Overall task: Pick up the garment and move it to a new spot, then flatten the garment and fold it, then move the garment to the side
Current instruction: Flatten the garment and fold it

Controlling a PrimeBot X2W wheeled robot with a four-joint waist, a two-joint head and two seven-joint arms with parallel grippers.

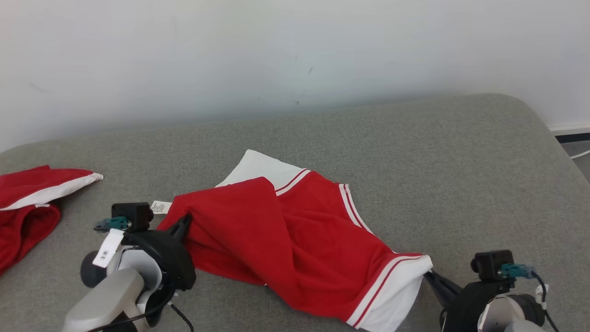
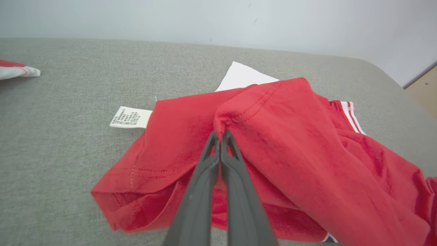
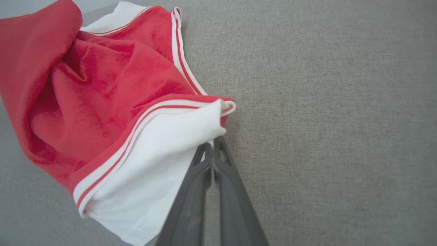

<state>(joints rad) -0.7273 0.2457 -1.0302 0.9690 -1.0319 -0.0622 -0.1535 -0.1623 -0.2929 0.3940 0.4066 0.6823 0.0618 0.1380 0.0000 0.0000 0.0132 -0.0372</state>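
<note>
A red garment [image 1: 295, 235] with white sleeves and striped trim lies rumpled across the middle of the grey padded table [image 1: 415, 152]. My left gripper [image 1: 186, 220] is shut on a red fold at its left end; in the left wrist view the closed tips [image 2: 221, 134] pinch that fold of the garment [image 2: 290, 136], with a white care label [image 2: 130, 117] beside it. My right gripper [image 1: 426, 273] is shut on the edge of the white sleeve at the lower right; in the right wrist view the tips [image 3: 213, 140] bite the white cloth [image 3: 160, 153].
A second red and white garment [image 1: 32, 198] lies bunched at the table's left edge. A pale wall [image 1: 295, 55] rises behind the table. The table's rounded right corner [image 1: 544, 120] drops to the floor. Bare grey surface lies behind and right of the garment.
</note>
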